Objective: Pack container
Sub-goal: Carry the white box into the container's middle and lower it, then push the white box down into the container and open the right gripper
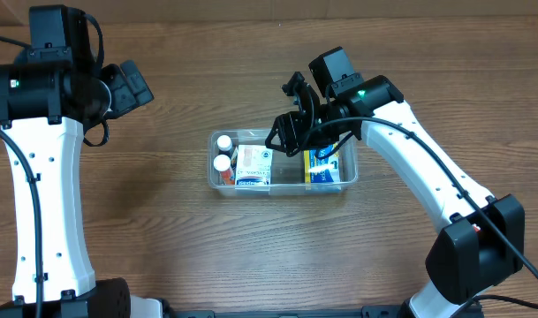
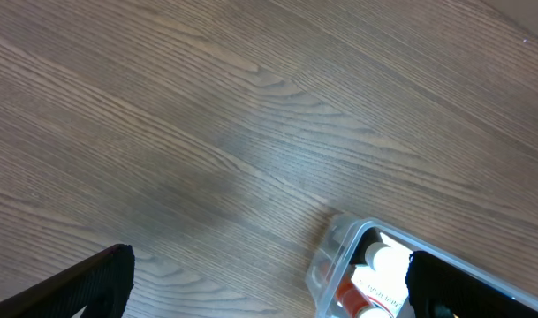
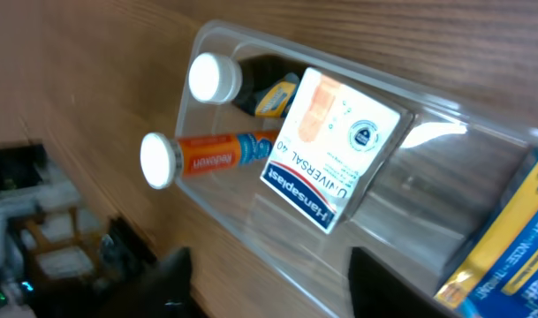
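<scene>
The clear plastic container [image 1: 348, 172] sits mid-table. It holds two white-capped bottles [image 1: 223, 152], a white plaster box [image 1: 253, 165] and a blue and yellow box [image 1: 326, 164]. My right gripper [image 1: 286, 134] hovers open and empty above the container's middle. In the right wrist view the container [image 3: 428, 115] shows an orange tube [image 3: 217, 154], a white cap [image 3: 214, 77], the plaster box [image 3: 332, 146] and the blue box [image 3: 507, 238]. My left gripper [image 1: 132, 87] is open and empty, far left of the container. In the left wrist view a container corner [image 2: 332, 256] shows.
Bare wooden tabletop [image 1: 145, 230] surrounds the container on all sides. The left arm's white column [image 1: 43, 212] stands along the left edge. The right arm [image 1: 428, 177] reaches in from the lower right.
</scene>
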